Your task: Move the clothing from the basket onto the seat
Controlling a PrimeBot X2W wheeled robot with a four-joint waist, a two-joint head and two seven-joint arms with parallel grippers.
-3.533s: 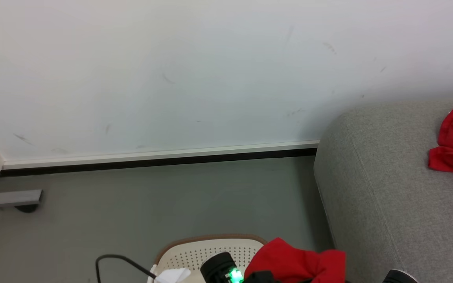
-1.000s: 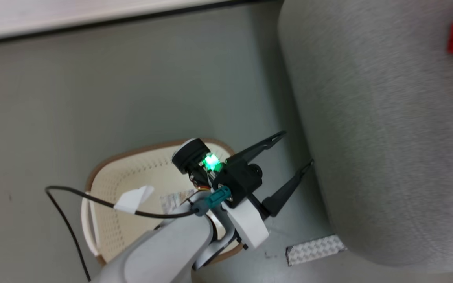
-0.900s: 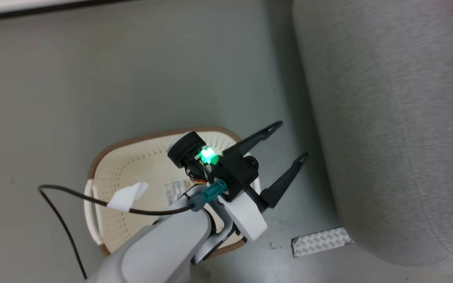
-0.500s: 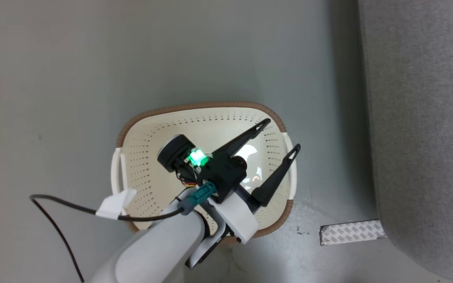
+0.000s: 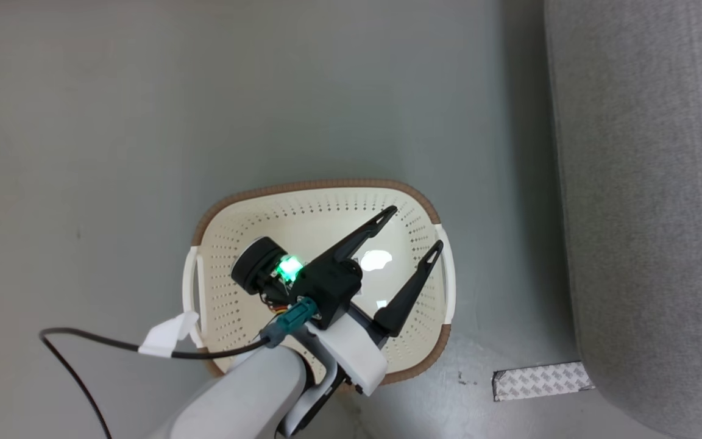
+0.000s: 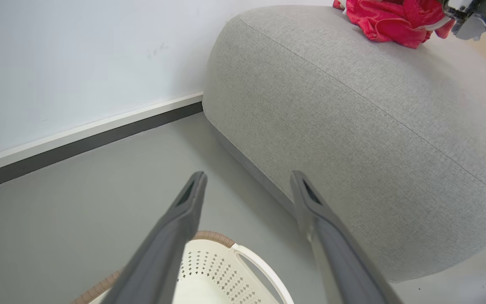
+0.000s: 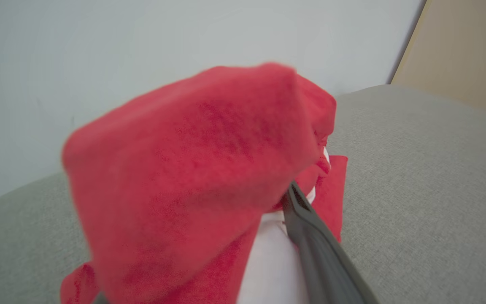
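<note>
The cream basket [image 5: 302,186] with a brown rim stands on the floor, its perforated inside bare. My left gripper [image 5: 415,228] hangs open over it, nothing between its fingers; the left wrist view shows the same gripper [image 6: 247,175] above the basket's rim [image 6: 209,234]. The red clothing [image 6: 390,17] lies bunched on top of the grey seat [image 6: 352,105], with my right arm's wrist [image 6: 479,17] right beside it. In the right wrist view the clothing [image 7: 192,169] drapes over my right gripper [image 7: 247,198]. It hides one finger, while the other finger [image 7: 310,236] reaches up against the red cloth.
The seat [image 5: 649,183] runs down the right side, close to the basket. A patterned tape strip [image 5: 540,381] lies on the grey floor near the seat's base. My left arm's black cable [image 5: 83,347] loops left of the basket. A white wall with a dark skirting [image 6: 78,143] stands behind.
The head camera has swung down from the wall and seat to look straight onto the basket. My left gripper has opened, and its fingers now sit over the basket's inside instead of past its rim.
</note>
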